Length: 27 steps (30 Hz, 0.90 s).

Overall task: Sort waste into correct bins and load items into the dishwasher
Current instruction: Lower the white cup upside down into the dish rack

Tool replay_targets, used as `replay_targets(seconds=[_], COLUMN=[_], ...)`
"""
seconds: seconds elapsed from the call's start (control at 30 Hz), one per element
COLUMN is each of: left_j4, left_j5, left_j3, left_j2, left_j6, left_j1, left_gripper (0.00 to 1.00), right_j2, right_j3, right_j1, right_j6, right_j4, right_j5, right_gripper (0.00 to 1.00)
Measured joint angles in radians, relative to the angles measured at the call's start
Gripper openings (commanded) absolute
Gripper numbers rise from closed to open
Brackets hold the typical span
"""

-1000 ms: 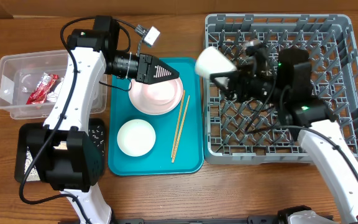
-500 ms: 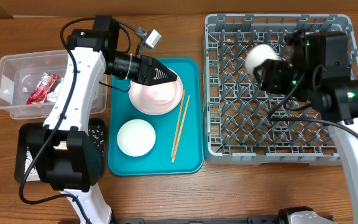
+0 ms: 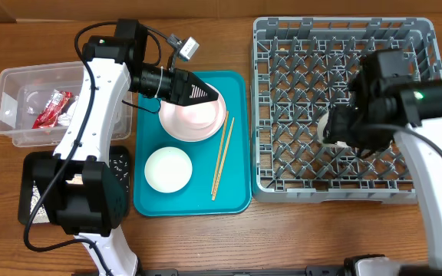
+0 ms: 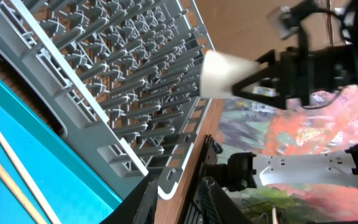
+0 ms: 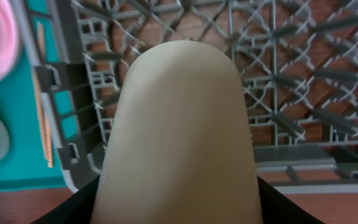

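Note:
My right gripper (image 3: 336,129) is shut on the small white cup (image 3: 333,125) and holds it low over the middle of the grey dishwasher rack (image 3: 282,185). In the right wrist view the cup (image 5: 179,124) fills the centre, with a black finger on each side at the bottom. My left gripper (image 3: 215,95) hovers over the far rim of the pale-pink plate (image 3: 190,121) on the teal tray (image 3: 236,201). Its jaws stand narrowly open with nothing between them. A white bowl (image 3: 168,169) and the chopsticks (image 3: 222,153) lie on that tray.
The clear tub (image 3: 10,92) at the far left holds the red wrapper (image 3: 52,108). The black tray (image 3: 31,198) is mostly hidden under the left arm's base. In the left wrist view the rack (image 4: 104,74) and the held cup (image 4: 219,74) show beyond the tray.
My right arm carried the cup from the rack's far left corner across to its middle and lowered it. The left arm stayed over the pink plate.

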Motion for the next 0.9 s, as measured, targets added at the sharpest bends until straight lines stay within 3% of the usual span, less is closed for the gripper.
replay_targets(seconds=[0.1,0.9], left_j4=[-0.004,-0.024], left_j5=[-0.003,-0.029], left_j3=[0.000,0.000], left_j2=[0.000,0.000], left_j6=[0.000,0.000], left_j1=[0.000,0.000], left_gripper=[0.27,0.28], right_j2=[0.055,0.160], right_j3=[0.000,0.000], right_j1=[0.000,0.000], right_j6=[0.000,-0.023], right_j4=[-0.023,-0.055], right_j5=[0.004,0.026], right_gripper=[0.18,0.19])
